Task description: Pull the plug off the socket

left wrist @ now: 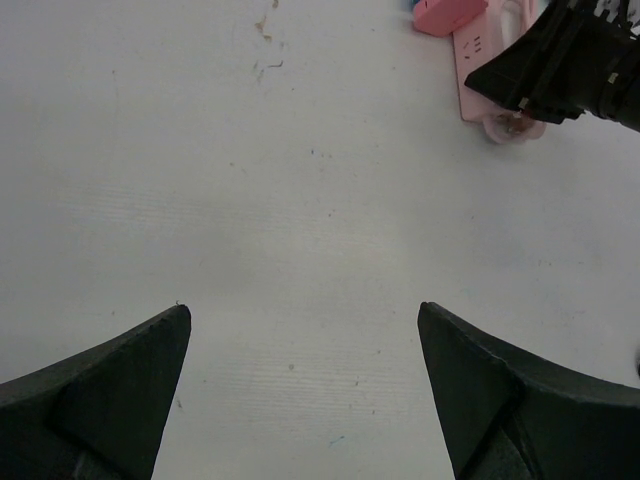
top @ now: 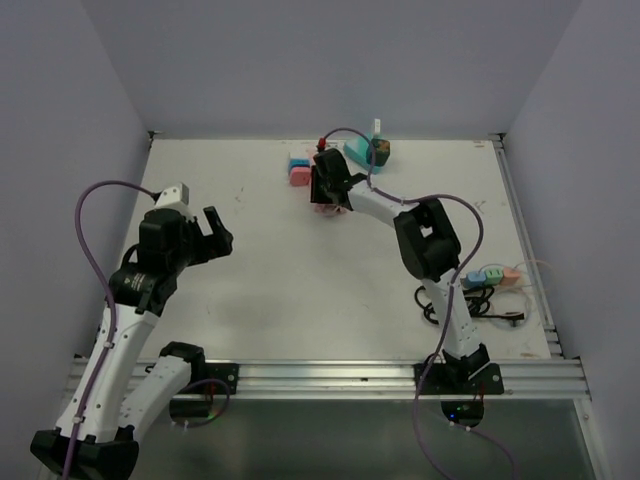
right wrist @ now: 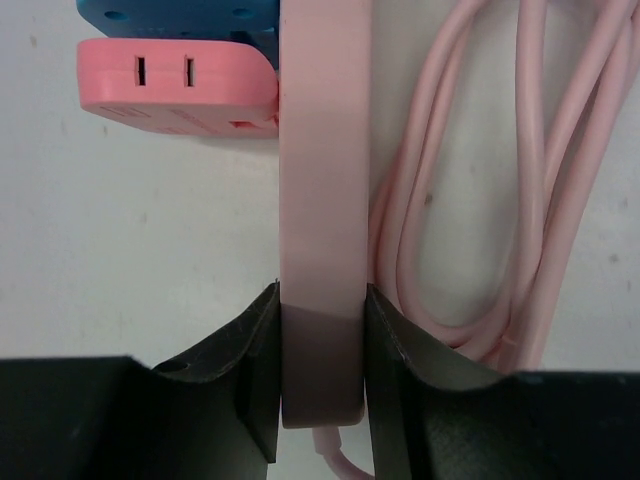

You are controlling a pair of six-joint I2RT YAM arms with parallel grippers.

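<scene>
right gripper point(right wrist: 320, 300) clamped on socket strip point(right wrist: 320, 150) | left gripper point(left wrist: 302, 308) spread wide, empty | advice: brace it, draw pink plug point(right wrist: 175, 85) straight out

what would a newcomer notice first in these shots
The right gripper is shut on the cord end of a pink power strip at the far middle of the table. A pink plug and a blue plug jut from one side of the strip, and its pink cord lies looped on the other. The left gripper hangs open over the tabletop at the left.
</scene>
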